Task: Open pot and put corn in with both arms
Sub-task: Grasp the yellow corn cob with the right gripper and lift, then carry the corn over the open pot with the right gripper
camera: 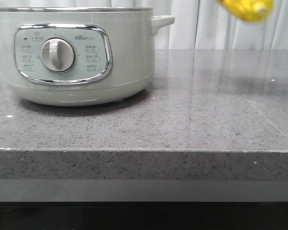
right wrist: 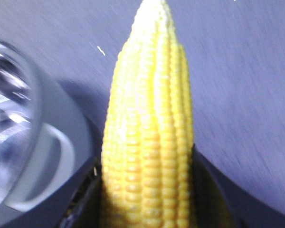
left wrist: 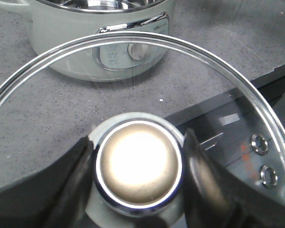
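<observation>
pot (camera: 77,52): on the table (camera: 182,120), lid off, bare metal rim showing; in the front view it sits toward the robot's left, dial (camera: 57,54) facing the camera.
pot interior: shiny steel, seen in the left wrist view; contents can't be made out.
lid (left wrist: 47,95): glass with metal rim, lifted clear, held out in front of the pot and apart from it; the pot shows through the glass.
knob (left wrist: 138,171): brass-coloured dome on the lid, sits right between the left gripper's fingers.
left gripper (left wrist: 138,178): closed on the knob, dark fingers (left wrist: 204,180) pressing either side; grip looks centred.
corn (right wrist: 149,137): clamped in the right gripper, cob running straight out ahead of it, tip far from the fingers.
corn in front view: yellow blur at top right, in the air, well right of the pot and about at rim level.
right gripper (right wrist: 147,209): shut around the thick end of the corn; fingers mostly hidden behind the cob, dark shapes on each side.
pot vs right gripper: rim and side handle (right wrist: 42,161) just beside the corn in the right wrist view, blurred.
step in hand: judged as carrying the corn over the opening; opening part looks done.
how to do it well: bring the cob fully over the opening, tip clear of the rim, lower inside before letting go so it doesn't bounce out.
lid side: keep it parked away from the opening, level, out of the right arm's path.
risk: long cob catching the rim or side handle; smooth knob slipping if the lid tilts.
</observation>
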You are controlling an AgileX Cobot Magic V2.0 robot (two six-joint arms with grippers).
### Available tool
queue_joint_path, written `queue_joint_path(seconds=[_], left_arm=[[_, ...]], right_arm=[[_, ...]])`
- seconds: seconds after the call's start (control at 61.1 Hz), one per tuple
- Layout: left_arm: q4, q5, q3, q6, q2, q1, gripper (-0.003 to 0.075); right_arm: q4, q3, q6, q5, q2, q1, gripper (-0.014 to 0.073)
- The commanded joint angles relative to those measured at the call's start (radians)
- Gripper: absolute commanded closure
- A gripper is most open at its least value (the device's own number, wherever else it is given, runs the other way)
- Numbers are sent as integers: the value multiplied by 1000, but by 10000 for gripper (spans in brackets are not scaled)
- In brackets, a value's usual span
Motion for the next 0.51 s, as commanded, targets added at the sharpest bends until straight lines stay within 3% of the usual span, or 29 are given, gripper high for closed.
queue_joint_path(seconds=[0.0, 0.295, 0.491], left_arm=[[-29, -144, -33, -5, 10, -7, 527], [-29, -144, -33, -5, 10, -7, 553], [-29, -144, -33, -5, 10, -7, 553]], right_arm=[[15, -142, -37, -46, -9, 74, 351], [15, -430, -44, -17, 230, 328, 351], [15, -475, -45, 7, 341, 379, 336]])
